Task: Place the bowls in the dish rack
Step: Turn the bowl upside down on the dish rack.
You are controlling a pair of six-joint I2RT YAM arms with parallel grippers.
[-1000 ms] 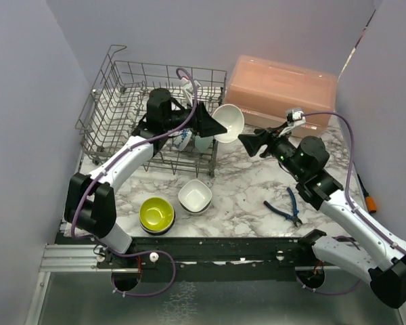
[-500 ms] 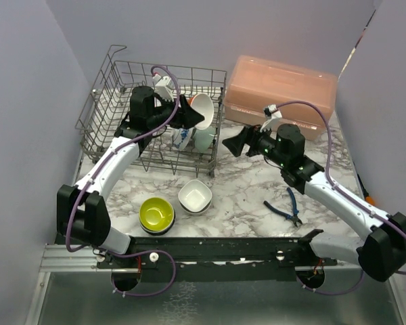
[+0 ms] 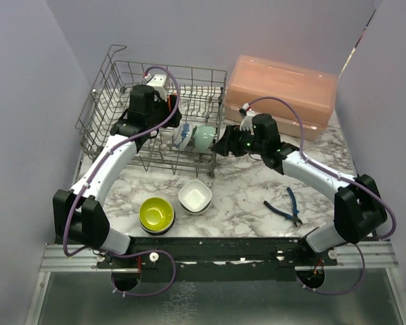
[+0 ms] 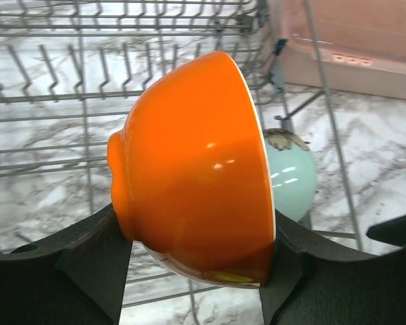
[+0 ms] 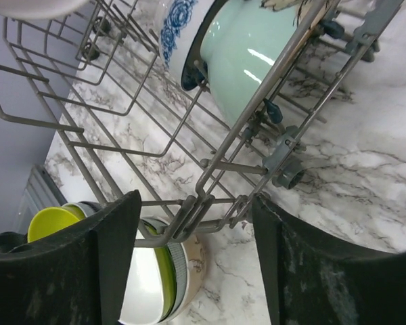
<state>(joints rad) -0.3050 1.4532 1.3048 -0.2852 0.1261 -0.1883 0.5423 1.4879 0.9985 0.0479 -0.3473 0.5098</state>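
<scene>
My left gripper point(image 4: 196, 233) is shut on an orange bowl point(image 4: 196, 162) with a white inside, held on edge over the dish rack point(image 3: 101, 128). In the top view the left gripper point(image 3: 170, 114) is inside the rack, just left of a blue-patterned bowl point(image 3: 183, 135) and a pale teal bowl point(image 3: 204, 137) standing on edge in the tines. My right gripper point(image 3: 220, 145) is open at the rack's right side. The right wrist view shows that gripper point(image 5: 196, 230) with the rack's lower corner wires point(image 5: 189, 210) between its fingers. On the table stand a white bowl stack point(image 3: 195, 196) and a lime-yellow bowl stack point(image 3: 156, 213).
A pink lidded box point(image 3: 281, 91) sits behind the right arm, close to the rack's right end. Blue-handled pliers point(image 3: 284, 206) lie on the marble table at the right. Purple walls close in on the left, back and right.
The left gripper has carried the orange bowl leftward from over the rack's right edge into the rack. The right gripper has swung left, from near the pink box to the rack's right side.
</scene>
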